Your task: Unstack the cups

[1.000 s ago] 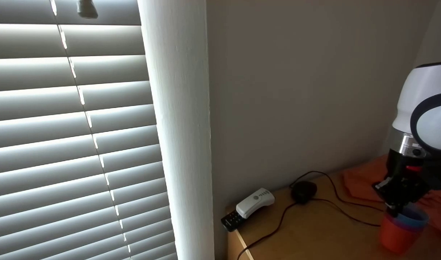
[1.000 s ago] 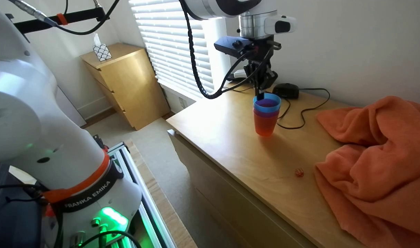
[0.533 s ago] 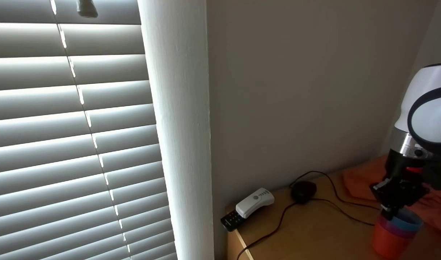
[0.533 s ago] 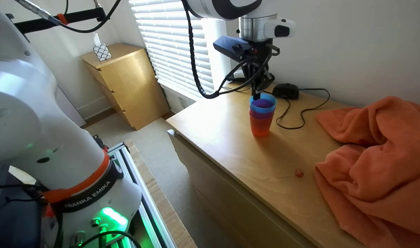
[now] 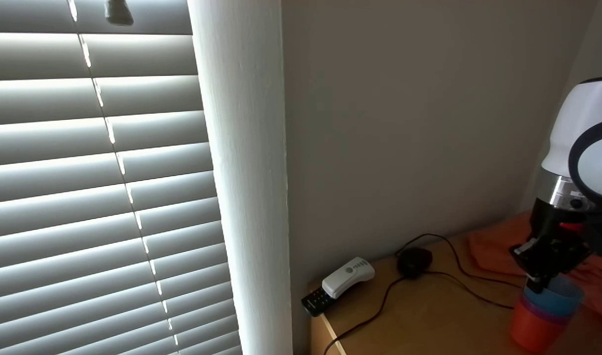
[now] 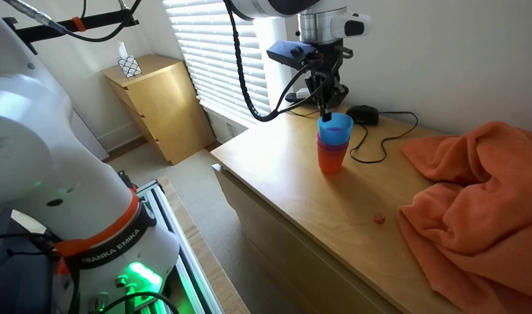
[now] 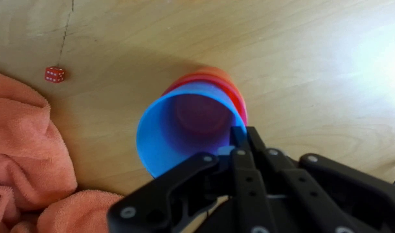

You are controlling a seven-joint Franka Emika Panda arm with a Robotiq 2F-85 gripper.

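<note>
My gripper (image 7: 246,131) points downward, its two black fingers (image 7: 249,176) closed in a narrow pinch, side by side with barely any gap at the tips. Behind them my dark linkages (image 7: 158,197) spread to both sides. Above the gripper sits my silver wrist (image 6: 315,27), and above that my white arm (image 5: 572,125). In an exterior view a black cable (image 6: 239,61) hangs from the arm in a loop beside the gripper. My white base (image 6: 161,244), well apart from the gripper, glows green on one face.
</note>
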